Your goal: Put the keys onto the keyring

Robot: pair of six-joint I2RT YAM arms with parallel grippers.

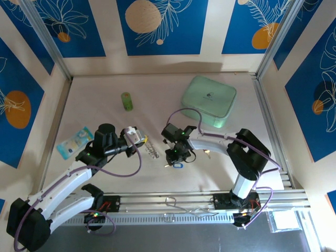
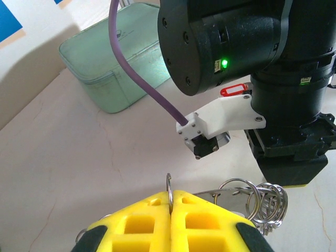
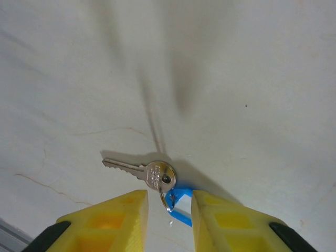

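1. The left gripper is clamped on the keyring. It pinches the thin wire so the hoop stands above its tips, likely presented for threading.
2. The right gripper is partly open and holds nothing. It straddles the tag of the blue-tagged key, which lies flat on the table, apparently lined up for a pick.
3. The red-tagged key lies beyond the left gripper, to the right of the right gripper.
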